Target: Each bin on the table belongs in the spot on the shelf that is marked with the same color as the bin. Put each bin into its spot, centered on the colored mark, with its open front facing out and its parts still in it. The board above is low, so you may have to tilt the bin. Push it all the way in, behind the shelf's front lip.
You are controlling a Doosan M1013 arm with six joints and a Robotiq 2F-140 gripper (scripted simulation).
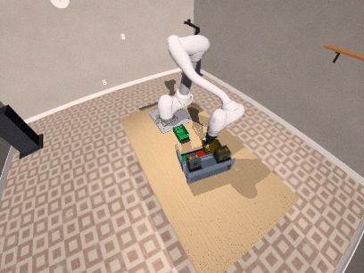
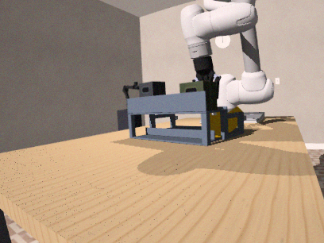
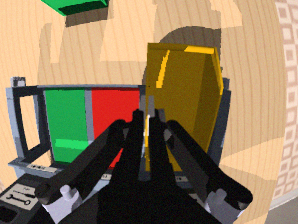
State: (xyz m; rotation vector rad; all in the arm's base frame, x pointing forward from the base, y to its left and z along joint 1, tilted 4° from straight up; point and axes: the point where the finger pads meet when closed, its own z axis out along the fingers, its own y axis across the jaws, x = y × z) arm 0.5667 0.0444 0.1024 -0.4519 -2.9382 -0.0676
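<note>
The yellow bin (image 1: 213, 146) (image 2: 233, 125) (image 3: 180, 100) is tilted at the shelf's right bay in the wrist view, its far end sticking out past the shelf's edge. My gripper (image 1: 206, 144) (image 3: 147, 103) is shut on the bin's thin left wall. Parts inside the bin cannot be made out. The blue-grey shelf (image 1: 210, 172) (image 2: 167, 104) (image 3: 75, 87) stands on the table. Its green mark (image 3: 65, 115) and red mark (image 3: 116, 107) are uncovered; the bin hides the bay beside them. The green bin (image 1: 181, 133) (image 3: 82, 6) lies on the table, apart from the shelf.
A dark grey box (image 1: 194, 161) (image 2: 152, 88) (image 3: 20, 195) and an olive box (image 1: 222, 153) (image 2: 192, 87) stand on the shelf's top board. The olive box is close to my fingers and hides their tips in the exterior view. The arm's base plate is beyond the green bin.
</note>
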